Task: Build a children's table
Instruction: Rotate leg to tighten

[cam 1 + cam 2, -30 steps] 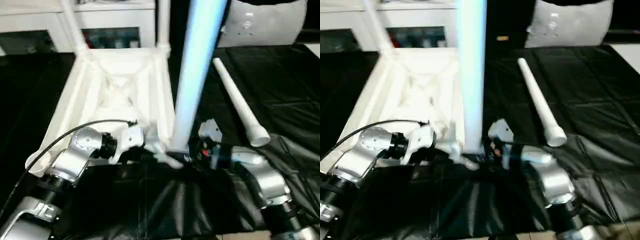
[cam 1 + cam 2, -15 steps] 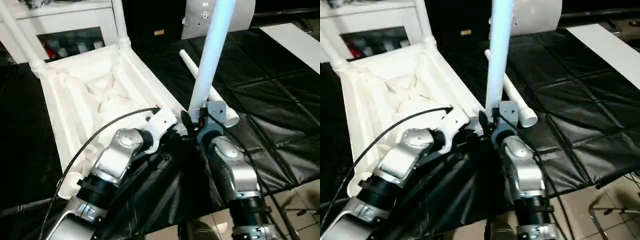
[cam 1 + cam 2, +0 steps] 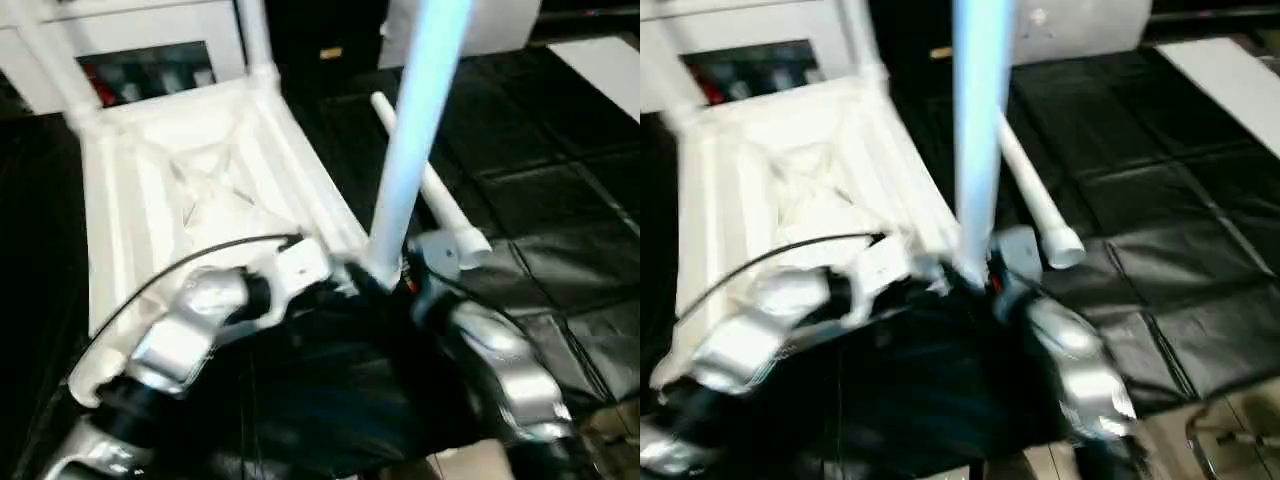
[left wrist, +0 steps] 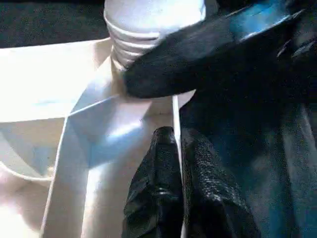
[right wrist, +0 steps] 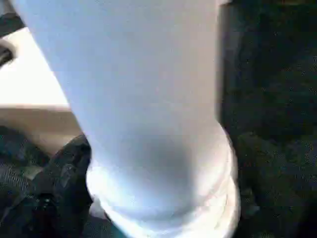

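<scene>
- A black quilted cloth (image 3: pixel 560 190) covered the work surface, with creases running across it.
- Pale tiled floor (image 3: pixel 1240 440) showed past the cloth's near right corner.
- A white cabinet (image 3: pixel 150 50) stood behind, its glass front showing red and dark items too blurred to name.
- A white board (image 3: pixel 1230 85) lay at the far right, beside the cloth.
- The tabletop (image 3: pixel 190 190) lay upside down on the cloth, ribbed underside up and raised rim around it.
- Two legs (image 3: pixel 255 35) stood upright in the far corner sockets.
- A third leg (image 3: pixel 415 140) rose from the near right corner socket, tilted slightly; the right wrist view showed its flared base (image 5: pixel 163 198) close up.
- A fourth leg (image 3: pixel 1035 195) lay loose on the cloth, just right of the standing one, its wide end toward the robot.
- The left gripper (image 4: pixel 177 148) was closed, its two fingers (image 4: pixel 153 193) pinching the thin rim of the tabletop near that corner socket.
- The right gripper (image 3: pixel 400 280) sat at the base of the third leg; whether its fingers gripped the leg or stood apart from it I could not tell.
</scene>
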Robot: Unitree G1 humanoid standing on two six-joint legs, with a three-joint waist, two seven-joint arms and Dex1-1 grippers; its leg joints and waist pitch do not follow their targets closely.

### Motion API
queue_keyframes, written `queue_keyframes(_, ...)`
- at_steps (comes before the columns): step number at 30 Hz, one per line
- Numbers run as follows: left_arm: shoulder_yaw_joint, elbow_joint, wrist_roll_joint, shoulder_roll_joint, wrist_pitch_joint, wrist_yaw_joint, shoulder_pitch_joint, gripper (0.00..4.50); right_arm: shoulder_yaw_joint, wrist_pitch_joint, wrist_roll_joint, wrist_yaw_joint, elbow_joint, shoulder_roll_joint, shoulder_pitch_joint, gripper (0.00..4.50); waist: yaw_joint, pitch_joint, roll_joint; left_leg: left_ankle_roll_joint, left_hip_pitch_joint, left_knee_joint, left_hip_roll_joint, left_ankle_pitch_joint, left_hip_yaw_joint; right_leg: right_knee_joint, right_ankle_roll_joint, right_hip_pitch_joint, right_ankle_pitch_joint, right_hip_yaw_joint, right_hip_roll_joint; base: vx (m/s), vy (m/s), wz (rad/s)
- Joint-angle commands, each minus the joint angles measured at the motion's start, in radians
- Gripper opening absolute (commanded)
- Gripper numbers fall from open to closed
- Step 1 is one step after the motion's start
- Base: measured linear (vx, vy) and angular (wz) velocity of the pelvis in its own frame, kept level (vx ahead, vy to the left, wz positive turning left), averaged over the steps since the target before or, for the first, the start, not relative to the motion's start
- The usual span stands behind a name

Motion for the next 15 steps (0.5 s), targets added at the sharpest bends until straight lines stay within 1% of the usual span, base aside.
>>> queue_keyframes(1,-0.020,0.033,-0.001,0.051,-0.027,-0.071,0.027,0.00,0.019,-0.014,0.041,0.150,-0.057,-0.082,0.035,4.45,0.008,-0.069,-0.008,0.164,-0.017,-0.038,0.041,-0.010,-0.004,-0.051,-0.245,0.083,-0.054,0.059,-0.085,0.000,0.000,0.00)
queue_keyframes(2,-0.017,0.042,-0.013,0.072,-0.053,-0.098,0.027,0.00,0.020,-0.019,0.062,0.216,-0.071,-0.132,0.043,4.45,0.018,-0.068,-0.009,0.154,-0.014,-0.038,0.042,-0.043,-0.003,-0.056,-0.220,0.084,-0.136,0.060,-0.085,0.000,0.000,0.00)
queue_keyframes(3,-0.016,0.044,-0.016,0.075,-0.059,-0.104,0.027,0.00,0.021,-0.018,0.068,0.230,-0.074,-0.142,0.044,4.45,0.019,-0.064,-0.007,0.150,-0.014,-0.041,0.043,-0.058,-0.005,-0.059,-0.215,0.081,-0.171,0.059,-0.085,0.000,0.000,0.00)
queue_keyframes(4,-0.014,0.053,-0.028,0.091,-0.083,-0.125,0.025,0.00,0.021,-0.012,0.094,0.290,-0.080,-0.182,0.045,4.45,0.019,-0.064,-0.007,0.145,-0.011,-0.042,0.044,-0.076,-0.004,-0.063,-0.209,0.079,-0.205,0.058,-0.083,0.000,0.000,0.00)
queue_keyframes(6,-0.010,0.071,-0.051,0.105,-0.109,-0.166,0.017,0.00,0.024,-0.021,0.109,0.353,-0.062,-0.224,0.026,4.45,0.020,-0.063,-0.012,0.125,-0.008,-0.043,0.044,-0.113,-0.005,-0.069,-0.186,0.076,-0.293,0.058,-0.084,0.000,0.000,0.00)
queue_keyframes(8,-0.008,0.079,-0.064,0.111,-0.119,-0.189,0.013,0.00,0.026,-0.030,0.112,0.384,-0.050,-0.240,0.013,4.45,0.022,-0.065,-0.010,0.115,-0.007,-0.042,0.045,-0.113,-0.006,-0.069,-0.184,0.074,-0.314,0.059,-0.085,0.000,0.000,0.00)
queue_keyframes(10,-0.013,0.096,-0.073,0.122,-0.141,-0.225,0.005,0.00,0.036,-0.041,0.111,0.428,-0.029,-0.255,-0.013,4.45,0.025,-0.070,-0.012,0.115,-0.004,-0.039,0.044,-0.098,-0.005,-0.066,-0.192,0.072,-0.291,0.059,-0.084,0.000,0.000,0.00)
queue_keyframes(11,-0.016,0.103,-0.076,0.128,-0.147,-0.243,0.002,0.00,0.042,-0.050,0.107,0.446,-0.017,-0.260,-0.027,4.45,0.026,-0.073,-0.010,0.118,-0.005,-0.038,0.045,-0.083,-0.005,-0.062,-0.203,0.073,-0.263,0.060,-0.084,0.000,0.000,0.00)
queue_keyframes(13,-0.022,0.110,-0.079,0.133,-0.157,-0.257,-0.002,0.00,0.051,-0.055,0.110,0.458,-0.008,-0.268,-0.039,4.45,0.029,-0.078,-0.013,0.124,-0.005,-0.035,0.045,-0.059,-0.004,-0.057,-0.210,0.075,-0.226,0.060,-0.084,0.000,0.000,0.00)
queue_keyframes(14,-0.026,0.114,-0.082,0.137,-0.162,-0.269,-0.004,0.00,0.059,-0.060,0.106,0.464,0.002,-0.273,-0.051,4.45,0.033,-0.081,-0.012,0.132,-0.005,-0.033,0.046,-0.035,-0.004,-0.050,-0.220,0.075,-0.189,0.060,-0.084,0.000,0.000,0.00)
queue_keyframes(15,-0.035,0.123,-0.090,0.147,-0.176,-0.297,-0.011,0.00,0.079,-0.070,0.096,0.485,0.029,-0.282,-0.081,4.45,0.037,-0.084,-0.010,0.140,-0.004,-0.031,0.047,-0.012,-0.003,-0.045,-0.230,0.075,-0.150,0.060,-0.085,0.000,0.000,0.00)
